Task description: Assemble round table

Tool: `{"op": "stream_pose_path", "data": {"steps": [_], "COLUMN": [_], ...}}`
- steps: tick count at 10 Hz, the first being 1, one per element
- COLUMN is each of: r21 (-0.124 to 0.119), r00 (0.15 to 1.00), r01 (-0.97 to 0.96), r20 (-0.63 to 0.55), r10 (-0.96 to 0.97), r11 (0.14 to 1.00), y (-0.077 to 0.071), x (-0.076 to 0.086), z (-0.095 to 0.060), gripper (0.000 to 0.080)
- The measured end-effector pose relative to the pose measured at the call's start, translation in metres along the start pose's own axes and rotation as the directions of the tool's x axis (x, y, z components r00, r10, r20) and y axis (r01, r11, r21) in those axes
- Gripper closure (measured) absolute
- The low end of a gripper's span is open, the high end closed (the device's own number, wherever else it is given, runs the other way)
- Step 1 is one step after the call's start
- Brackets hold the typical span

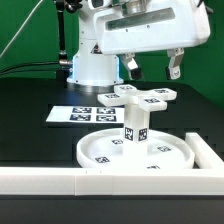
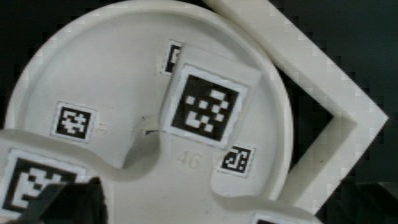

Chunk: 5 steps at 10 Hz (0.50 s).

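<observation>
The large rimmed round disc (image 1: pixel 105 152) lies flat near the front of the table. The short square post (image 1: pixel 135 124) stands upright at its centre, showing a square tag. Above the disc, the flat cross-shaped foot piece (image 1: pixel 141 97) rests on top of the post. My gripper (image 1: pixel 151 72) hangs open above the foot piece, apart from it, with nothing between its fingers. The wrist view looks down on the disc (image 2: pixel 107 60) and the tagged post (image 2: pixel 206 104). A tagged part of the foot piece (image 2: pixel 29 184) shows at the picture's edge. My fingertips are not clearly visible in that view.
The marker board (image 1: pixel 80 113) lies flat on the exterior view's left, behind the disc. A long white border wall (image 1: pixel 70 181) runs along the front edge and turns up the exterior view's right (image 1: pixel 205 152); it also shows in the wrist view (image 2: pixel 320 90). The robot base (image 1: pixel 92 62) stands at the back.
</observation>
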<state>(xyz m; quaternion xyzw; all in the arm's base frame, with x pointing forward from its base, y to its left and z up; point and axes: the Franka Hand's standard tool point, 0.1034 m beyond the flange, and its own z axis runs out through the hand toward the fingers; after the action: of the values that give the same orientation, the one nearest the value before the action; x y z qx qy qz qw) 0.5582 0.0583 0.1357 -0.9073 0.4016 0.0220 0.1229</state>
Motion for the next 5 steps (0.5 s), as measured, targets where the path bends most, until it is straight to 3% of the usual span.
{"op": "stream_pose_path", "data": {"steps": [2, 5], "r21": [-0.031, -0.089], "r00": [0.961, 0.802], "r01": [0.277, 0.597], "r20": [0.000, 0.069], "r10": [-0.278, -0.593], "r11": [0.960, 0.797], "y": [0.0015, -0.0042], "x": [-0.0003, 0.0015], "z": [0.0004, 0.0004], "gripper": [0.0151, 0.0151]}}
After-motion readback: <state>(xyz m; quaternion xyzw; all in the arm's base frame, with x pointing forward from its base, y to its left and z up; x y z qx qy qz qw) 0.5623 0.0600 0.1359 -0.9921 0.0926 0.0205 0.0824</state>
